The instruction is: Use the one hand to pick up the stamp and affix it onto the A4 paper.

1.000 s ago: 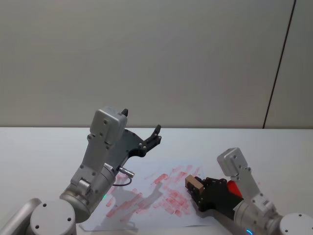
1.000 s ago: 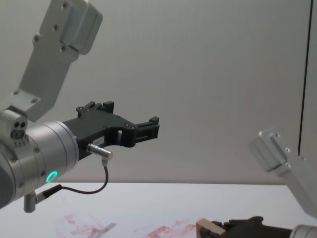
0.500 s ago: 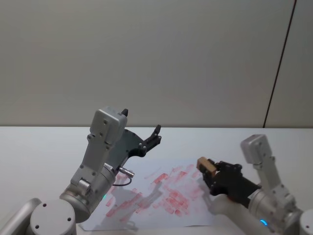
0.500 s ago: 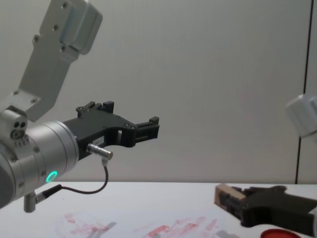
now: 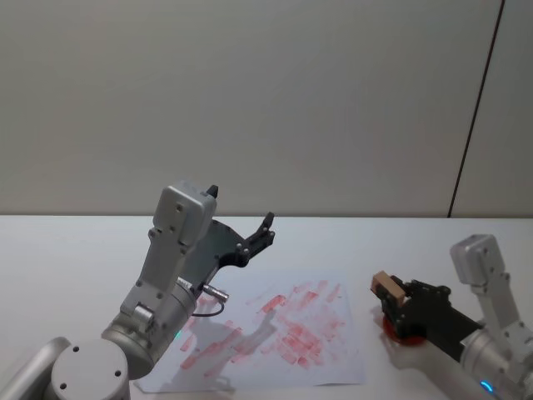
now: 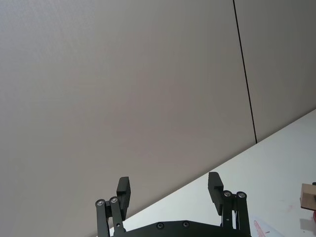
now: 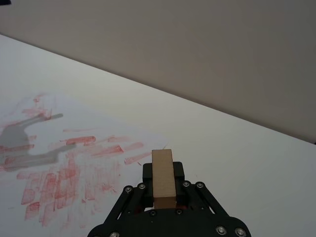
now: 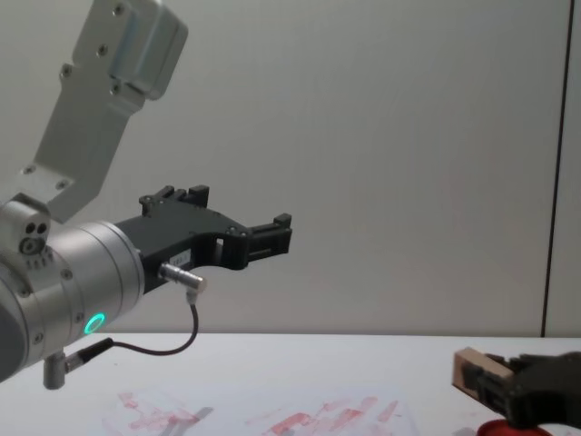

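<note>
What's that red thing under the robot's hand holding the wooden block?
Below the right gripper, shut on the stamp, a round red object sits on the table, beside the A4 paper. The gripper covers most of it, so what it is can't be told.

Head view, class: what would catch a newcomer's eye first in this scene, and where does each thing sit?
First comes the A4 paper, mid-table and crowded with red stamp prints. To its right, off the sheet, the right gripper is shut on the wooden stamp, held just above a round red object. On the left, the left gripper hangs open in the air above the paper's far left corner.
</note>
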